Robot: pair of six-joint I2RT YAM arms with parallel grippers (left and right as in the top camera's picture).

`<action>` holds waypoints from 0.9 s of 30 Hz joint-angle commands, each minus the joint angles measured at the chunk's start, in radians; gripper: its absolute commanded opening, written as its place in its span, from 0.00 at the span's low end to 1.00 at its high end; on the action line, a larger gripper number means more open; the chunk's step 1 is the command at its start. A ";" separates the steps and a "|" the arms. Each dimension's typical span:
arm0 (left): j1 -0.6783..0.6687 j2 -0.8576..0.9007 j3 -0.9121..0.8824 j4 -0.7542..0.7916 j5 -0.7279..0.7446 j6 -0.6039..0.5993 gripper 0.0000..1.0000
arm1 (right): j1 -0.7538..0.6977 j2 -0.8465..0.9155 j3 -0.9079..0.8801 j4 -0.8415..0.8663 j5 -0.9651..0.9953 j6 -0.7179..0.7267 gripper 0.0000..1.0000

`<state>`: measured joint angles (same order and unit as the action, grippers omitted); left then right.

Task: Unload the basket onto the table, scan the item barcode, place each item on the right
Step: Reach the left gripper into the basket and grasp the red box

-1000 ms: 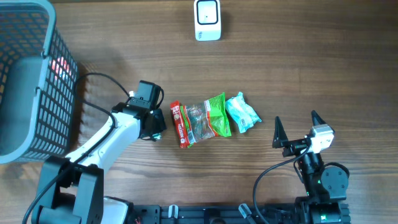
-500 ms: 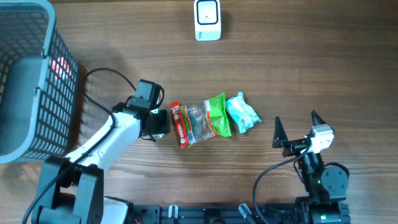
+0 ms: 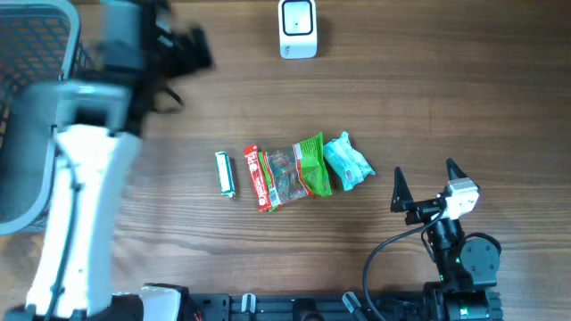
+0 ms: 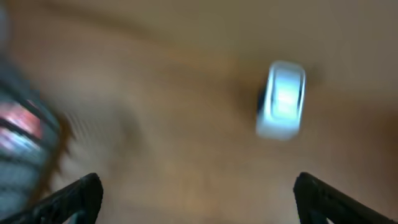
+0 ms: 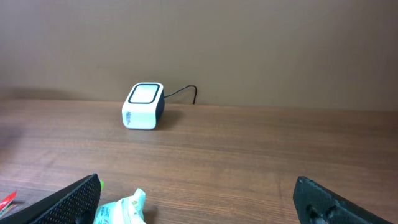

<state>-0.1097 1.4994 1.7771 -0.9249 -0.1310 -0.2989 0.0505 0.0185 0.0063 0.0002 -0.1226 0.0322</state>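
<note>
Starting at the near edge, the right gripper hovered low over the table. Its jaws were spread to full width and gripped nothing.

Beyond it, three items lay in a row at mid-table:
- The stick, a small green-and-white pack, lay flat at the left end. It sat just beside the packet, apart from it, and clear of both grippers.
- The packet, red and green, lay in the centre.
- The teal pouch lay at the right end, touching the packet.

Farther back on the left stood the basket, with the raised left arm crossing its right side. The arm appeared blurred in the overhead view. In the left wrist view, also blurred, the left gripper had its fingertips set wide apart with only bare table between them, so it held nothing. It was up near the far left, well apart from the stick.

The scanner stood at the far edge, its window facing upward. No item was at the scanner.
</note>
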 commanded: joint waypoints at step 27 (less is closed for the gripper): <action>0.709 0.566 0.089 0.020 0.374 0.269 0.99 | -0.005 -0.001 -0.001 0.006 0.010 -0.006 1.00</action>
<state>0.6018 2.0056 1.8690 -0.9016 0.1947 -0.0891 0.0505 0.0185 0.0063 0.0006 -0.1226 0.0322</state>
